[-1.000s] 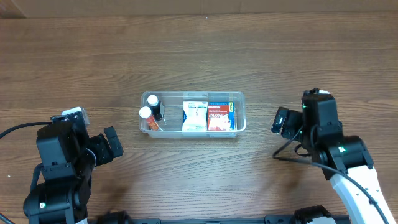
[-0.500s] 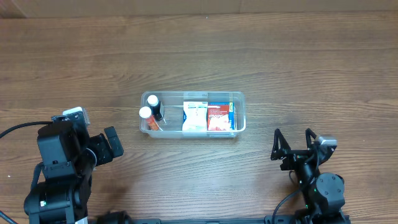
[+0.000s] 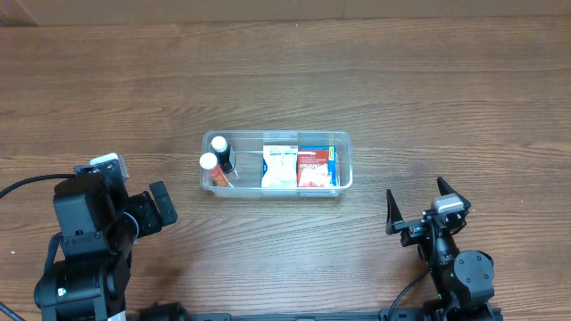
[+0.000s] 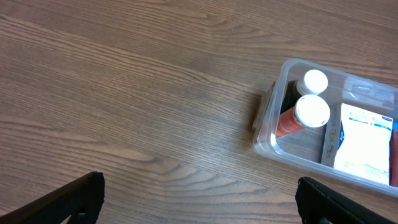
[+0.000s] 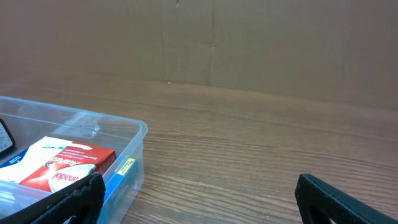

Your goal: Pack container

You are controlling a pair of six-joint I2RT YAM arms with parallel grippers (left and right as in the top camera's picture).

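While both arms sit low at the near edge of the wooden table [image 3: 401,80], the container [image 3: 346,166] lies at mid-table, long side running left to right, all four rimmed edges in plain sight from overhead. Inside it, at the left end, stand two white-capped bottles: the far one [image 3: 219,143] dark-bodied, the near one [image 3: 209,161] orange-bodied and just beside it. Right of them comes a white packet [image 3: 280,167], then a red box [image 3: 314,167] with a blue side close to the right wall.

Over to the left gripper [image 3: 161,206]: it's near and left of the container, well apart from it, jaws spread wide and holding nothing. Its wrist camera has the two fingertips [image 4: 78,199] out at the bottom corners, bare wood grain between them, and the container's rounded left corner [image 4: 264,121] off to the far right.

The right gripper [image 3: 417,208] is near and right of the container, also well apart, fingers splayed wide and carrying nothing. From its wrist camera, the container's right wall [image 5: 138,155] sits at the left, with a broad run of bare wood reaching to a brown backing board [image 5: 211,37] at the far edge.
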